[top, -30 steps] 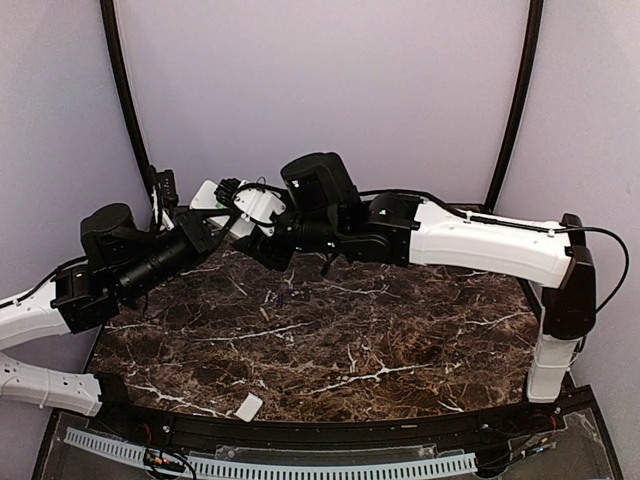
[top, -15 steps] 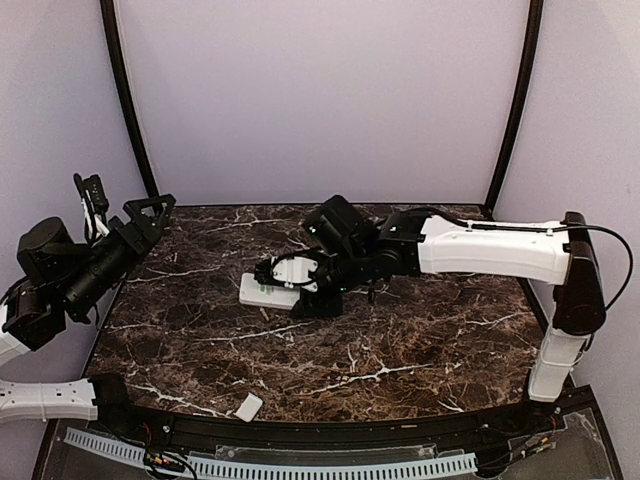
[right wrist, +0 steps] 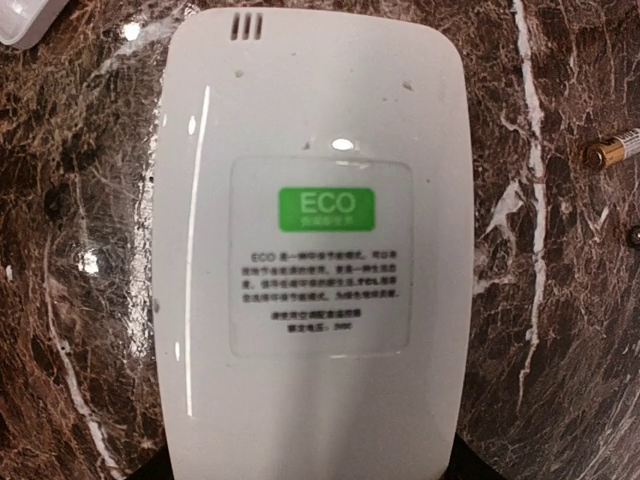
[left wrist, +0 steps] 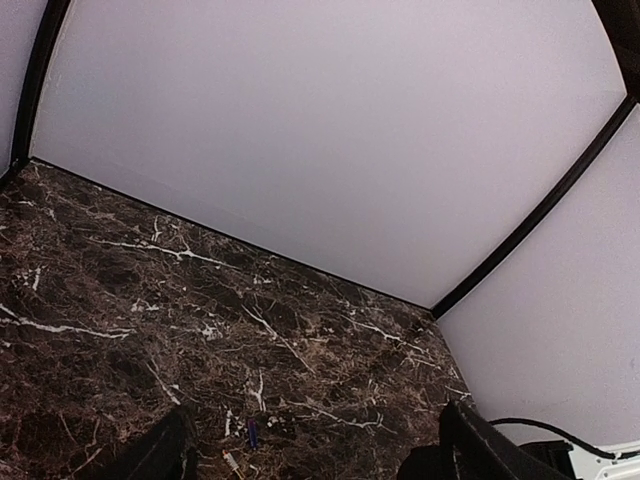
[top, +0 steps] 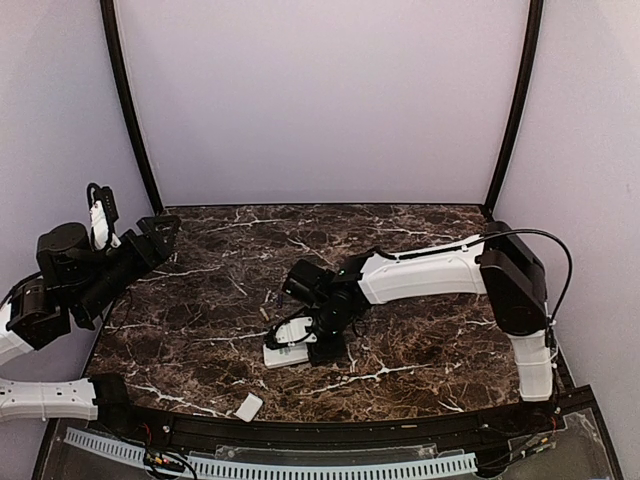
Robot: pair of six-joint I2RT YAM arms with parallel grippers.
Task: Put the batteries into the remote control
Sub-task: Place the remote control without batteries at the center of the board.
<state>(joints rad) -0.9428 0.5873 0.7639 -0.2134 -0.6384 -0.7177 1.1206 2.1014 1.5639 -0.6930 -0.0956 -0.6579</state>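
Shows the remote control [top: 281, 353] flat on the tabletop [top: 190, 330], close to the middle of the near edge, back face up, pinched across one end by the right end effector [top: 316, 348]. Shows the left end effector [top: 165, 236] spread wide, holding nothing, raised above the left edge.

Likely trouble: knocking the pale battery [right wrist: 612, 152], near the remote, and sending it rolling; or hiding the battery bay, seen in no view, under the clamping fingers.

Only from the right wrist: green ECO label, vent slots, brassy battery tip. From the left wrist and overhead: the bluish battery [left wrist: 252, 432] on the marble. Only from overhead: the whole white cover plate [top: 249, 406] by the near edge, and how well apart the two arms sit.
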